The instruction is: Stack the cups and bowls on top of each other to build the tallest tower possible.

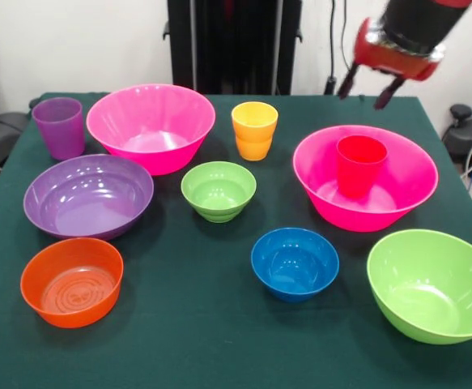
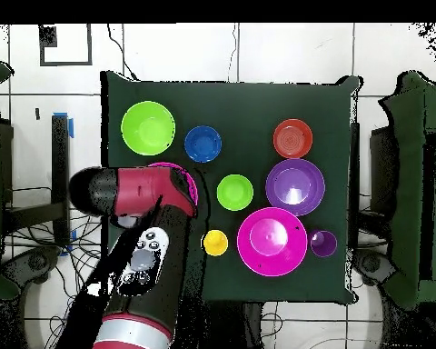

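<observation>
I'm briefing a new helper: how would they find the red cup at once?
Start at the dark green table and find the two large hot pink plastic bowls; take the one beside the large lime green plastic bowl. The small red plastic cup stands upright inside it, the only cup in a bowl.

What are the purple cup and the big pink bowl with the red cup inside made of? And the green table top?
The purple cup looks like see-through plastic; light passes its ridged wall. The pink bowl and red cup look like smooth, shiny plastic, with bright glints inside the bowl. The table top seems covered in dull green cloth, probably felt, with no shine.
</observation>
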`<action>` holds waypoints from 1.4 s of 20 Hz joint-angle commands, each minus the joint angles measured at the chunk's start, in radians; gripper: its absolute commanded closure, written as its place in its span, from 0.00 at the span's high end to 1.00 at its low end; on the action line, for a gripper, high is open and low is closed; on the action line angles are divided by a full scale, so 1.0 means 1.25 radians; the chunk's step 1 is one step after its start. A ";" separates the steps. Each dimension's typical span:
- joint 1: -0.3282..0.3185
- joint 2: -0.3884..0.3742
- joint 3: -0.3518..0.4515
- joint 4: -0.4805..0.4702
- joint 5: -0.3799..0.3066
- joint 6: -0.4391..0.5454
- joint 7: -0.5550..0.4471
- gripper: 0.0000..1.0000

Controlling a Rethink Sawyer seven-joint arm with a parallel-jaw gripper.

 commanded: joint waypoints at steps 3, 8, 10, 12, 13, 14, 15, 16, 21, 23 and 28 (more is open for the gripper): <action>-0.196 0.022 0.169 0.144 -0.091 -0.263 -0.150 1.00; -0.255 0.035 0.208 0.126 -0.149 -0.298 -0.154 1.00; -0.283 0.036 0.235 0.126 -0.167 -0.314 -0.150 1.00; -0.309 0.043 0.267 0.125 -0.186 -0.340 -0.150 1.00; -0.326 0.046 0.289 0.129 -0.191 -0.357 -0.149 1.00; -0.341 0.051 0.311 0.130 -0.198 -0.371 -0.150 1.00; -0.353 0.056 0.326 0.129 -0.207 -0.377 -0.150 1.00; -0.364 0.060 0.341 0.129 -0.215 -0.392 -0.146 1.00; -0.423 0.103 0.410 0.144 -0.189 -0.353 -0.098 1.00; -0.420 0.111 0.406 0.149 -0.172 -0.333 -0.054 1.00; -0.403 0.116 0.392 0.172 -0.151 -0.329 0.030 1.00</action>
